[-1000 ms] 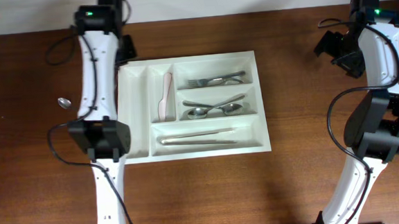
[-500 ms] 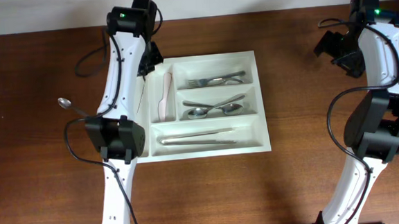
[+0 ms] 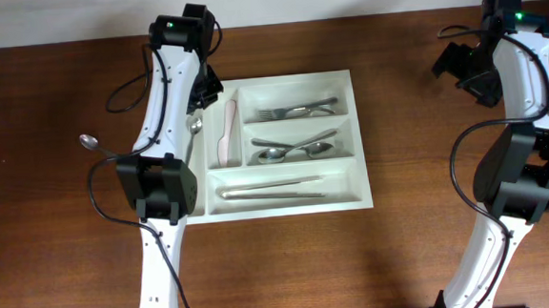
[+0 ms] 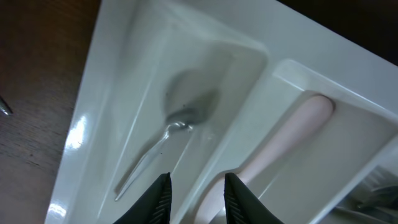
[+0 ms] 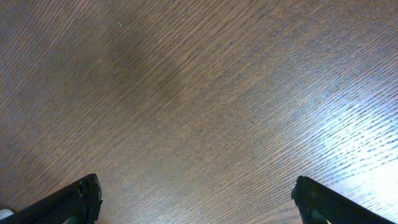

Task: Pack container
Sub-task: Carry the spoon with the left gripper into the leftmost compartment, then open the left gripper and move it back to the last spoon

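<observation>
White rectangular plastic container [image 3: 360,139], five-compartment cutlery tray, centre-left on the brown wooden counter [image 3: 62,272]; long axis 9 to 3 o'clock, long compartment on its 6 o'clock side, two narrow compartments at its 9 o'clock end running 12 to 6.
Left hand [image 4: 196,199]: over the outermost narrow compartment near the 12 o'clock corner; fingers a little apart, nothing between them.
Small silver metal spoon [image 4: 163,144]: lying free in that compartment directly beneath the left hand; long axis along the compartment.
Pale pink flat utensil [image 3: 227,133]: next narrow compartment, same axis.
Second silver metal spoon [image 3: 88,141]: loose on the counter, well apart from the container at its 9 o'clock, about 8 o'clock from the left hand; bowl toward 10 o'clock, handle toward 4 and partly under the arm; probably the next item, left hand far nearer.
Right hand [image 5: 199,202]: well off at 3 o'clock over bare counter; spread wide, empty.
</observation>
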Controlling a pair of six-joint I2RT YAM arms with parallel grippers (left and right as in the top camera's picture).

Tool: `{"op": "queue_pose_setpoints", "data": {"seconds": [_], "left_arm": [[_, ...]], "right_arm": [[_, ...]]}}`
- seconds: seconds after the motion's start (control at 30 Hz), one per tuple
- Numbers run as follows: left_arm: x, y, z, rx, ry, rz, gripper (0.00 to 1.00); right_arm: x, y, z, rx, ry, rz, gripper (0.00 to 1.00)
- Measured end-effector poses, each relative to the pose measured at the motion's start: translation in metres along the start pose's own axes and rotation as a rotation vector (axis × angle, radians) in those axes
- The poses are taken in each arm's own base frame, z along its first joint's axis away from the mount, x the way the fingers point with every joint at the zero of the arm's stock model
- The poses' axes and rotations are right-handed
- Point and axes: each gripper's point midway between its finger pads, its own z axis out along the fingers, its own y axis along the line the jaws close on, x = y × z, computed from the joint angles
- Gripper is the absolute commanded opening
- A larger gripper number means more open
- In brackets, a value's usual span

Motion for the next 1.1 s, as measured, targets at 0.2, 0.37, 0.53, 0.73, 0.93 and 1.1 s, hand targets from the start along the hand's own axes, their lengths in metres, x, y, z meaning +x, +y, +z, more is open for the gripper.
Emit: {"op": "queue_pose_setpoints", "data": {"seconds": [0.2,0.37,0.53,0.73,0.93,1.1], "left_arm": [[-0.025,0.025,-0.007,0.019,-0.032,-0.003,0.40],[-0.064,0.078,-0.027,-0.006,-0.124,-0.051,0.50],[-0.087,0.141,-0.024,-0.090,-0.140,-0.109,0.50],[-0.100,0.194,-0.020,-0.149,-0.145,-0.201,0.49],[-0.109,0.221,-0.015,-0.165,-0.158,-0.293,0.48],[-0.112,0.230,0.007,-0.210,-0.141,-0.314,0.48]], "right_arm": [[0.000,0.000,0.000,0.000,0.000,0.000,0.99],[0.000,0.000,0.000,0.000,0.000,0.000,0.99],[0.000,0.000,0.000,0.000,0.000,0.000,0.99],[0.000,0.000,0.000,0.000,0.000,0.000,0.99],[0.000,0.000,0.000,0.000,0.000,0.000,0.99],[0.000,0.000,0.000,0.000,-0.001,0.001,0.99]]}}
